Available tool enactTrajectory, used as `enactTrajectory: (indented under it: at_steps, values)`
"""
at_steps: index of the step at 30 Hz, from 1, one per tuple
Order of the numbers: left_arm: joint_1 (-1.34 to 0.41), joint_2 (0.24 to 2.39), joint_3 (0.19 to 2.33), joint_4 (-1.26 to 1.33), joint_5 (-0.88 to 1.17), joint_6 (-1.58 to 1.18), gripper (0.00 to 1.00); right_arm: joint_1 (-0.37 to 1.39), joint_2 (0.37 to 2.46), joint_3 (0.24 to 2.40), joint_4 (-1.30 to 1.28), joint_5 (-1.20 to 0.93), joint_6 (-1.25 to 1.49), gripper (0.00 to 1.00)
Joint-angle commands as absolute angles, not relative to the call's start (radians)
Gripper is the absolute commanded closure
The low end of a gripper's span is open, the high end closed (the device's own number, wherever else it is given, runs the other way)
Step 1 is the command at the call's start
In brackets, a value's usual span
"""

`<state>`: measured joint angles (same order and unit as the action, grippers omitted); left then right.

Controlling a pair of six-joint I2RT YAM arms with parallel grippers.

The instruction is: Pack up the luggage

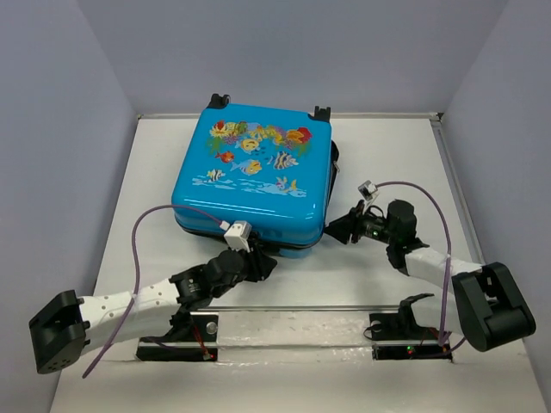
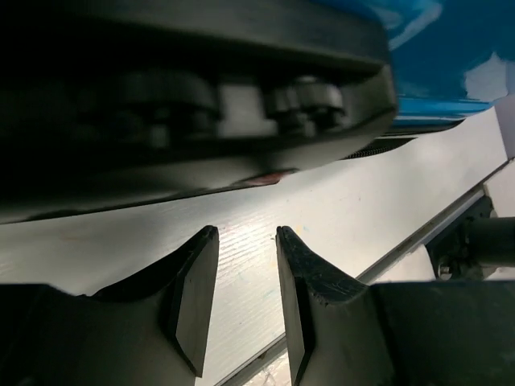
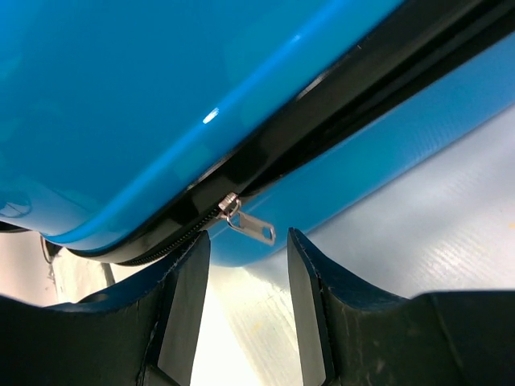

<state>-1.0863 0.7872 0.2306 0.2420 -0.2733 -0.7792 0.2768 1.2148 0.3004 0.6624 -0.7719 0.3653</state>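
While the right end effector (image 3: pixel 247 241) and left end effector (image 2: pixel 246 233) gape empty, the right should advance to the left, pinching the luggage (image 3: pixel 145 96)'s zipper pull (image 3: pixel 253 227).

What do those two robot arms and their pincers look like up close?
The left arm and right arm are chains of white tubular links and chunky black joint housings, with a thin purple cable looping along each and a small white camera block at the wrist. The left gripper and right gripper are matte black, each with two wedge-shaped fingers tapering to blunt tips.
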Motion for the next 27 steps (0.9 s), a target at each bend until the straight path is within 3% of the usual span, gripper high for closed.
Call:
enactTrajectory:
  at_steps: [1,10,17,22,27]
  values:
    - [-1.080,0.871,0.298,0.362,-0.242,-0.710,0.54,0.287,1.229,0.354,0.713,-0.807,0.304,0.51]
    - [-1.077,0.913,0.345,0.364,-0.264,-0.713,0.55,0.287,1.308,0.405,0.710,-0.861,0.255,0.53]
    - [-1.062,0.914,0.382,0.298,-0.302,-0.707,0.55,0.287,1.396,0.408,0.837,-0.819,0.270,0.63]
    - [-1.054,0.919,0.396,0.305,-0.301,-0.701,0.55,0.287,1.408,0.380,0.936,-0.799,0.327,0.92]
    - [-1.046,0.959,0.446,0.337,-0.333,-0.663,0.55,0.339,1.292,0.339,0.804,-0.668,0.322,0.93]
